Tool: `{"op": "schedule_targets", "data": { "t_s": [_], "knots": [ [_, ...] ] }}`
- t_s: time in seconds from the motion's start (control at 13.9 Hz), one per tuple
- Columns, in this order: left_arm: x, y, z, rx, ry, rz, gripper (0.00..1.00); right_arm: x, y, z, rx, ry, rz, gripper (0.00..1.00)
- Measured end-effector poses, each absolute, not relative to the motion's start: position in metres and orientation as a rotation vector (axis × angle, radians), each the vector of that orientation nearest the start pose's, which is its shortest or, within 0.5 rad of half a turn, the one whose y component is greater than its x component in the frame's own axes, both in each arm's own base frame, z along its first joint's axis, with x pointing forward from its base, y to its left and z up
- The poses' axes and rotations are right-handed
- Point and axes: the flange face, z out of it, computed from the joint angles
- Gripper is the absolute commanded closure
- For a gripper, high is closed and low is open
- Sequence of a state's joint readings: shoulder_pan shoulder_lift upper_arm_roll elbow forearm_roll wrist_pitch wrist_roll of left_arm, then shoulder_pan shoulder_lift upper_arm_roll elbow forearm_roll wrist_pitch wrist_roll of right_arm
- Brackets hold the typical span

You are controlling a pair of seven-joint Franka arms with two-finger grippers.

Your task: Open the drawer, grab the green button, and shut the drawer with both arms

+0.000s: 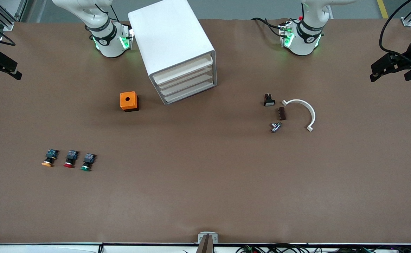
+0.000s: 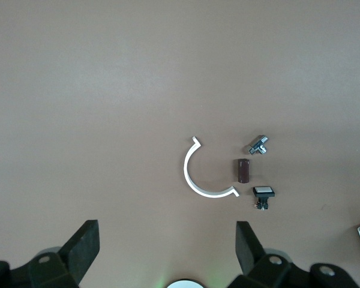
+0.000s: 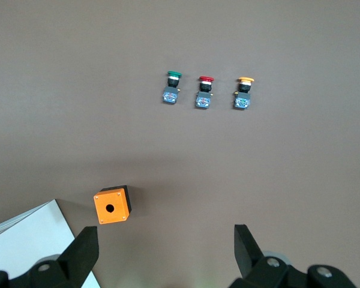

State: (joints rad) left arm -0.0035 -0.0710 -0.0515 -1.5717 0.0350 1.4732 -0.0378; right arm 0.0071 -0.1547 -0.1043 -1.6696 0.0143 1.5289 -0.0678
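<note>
The white cabinet point(image 1: 172, 38) stands between the arms' bases, and its three drawers point(image 1: 187, 79) are all shut. The green-capped button point(image 1: 87, 163) lies on the table toward the right arm's end, beside a red-capped one point(image 1: 70, 160) and an orange-capped one point(image 1: 49, 159). It also shows in the right wrist view point(image 3: 173, 87). My right gripper point(image 3: 167, 243) is open and empty, high over the table near the orange box. My left gripper point(image 2: 167, 240) is open and empty, high over the table near the left arm's base. The left arm waits; the right arm moves slowly.
An orange box with a hole point(image 1: 129, 101) sits beside the cabinet. Toward the left arm's end lie a white curved clamp point(image 1: 305, 110), a black switch point(image 1: 269, 100), a brown block point(image 1: 282, 113) and a small metal part point(image 1: 275, 127).
</note>
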Motion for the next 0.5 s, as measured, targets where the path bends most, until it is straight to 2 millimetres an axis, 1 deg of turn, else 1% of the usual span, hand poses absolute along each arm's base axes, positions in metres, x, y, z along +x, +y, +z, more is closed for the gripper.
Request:
{"op": "schedule_targets", "data": {
  "t_s": [0.22, 0.5],
  "knots": [
    [0.5215, -0.0257, 0.6542, -3.101, 0.022, 0.040, 0.00, 0.4988, -0.0518, 0.6554, -3.109, 0.044, -0.025, 0.00],
    [0.5212, -0.0264, 0.6602, -3.102, 0.023, 0.022, 0.00, 0.4985, -0.0530, 0.6548, -3.109, 0.048, -0.022, 0.00]
  ]
}}
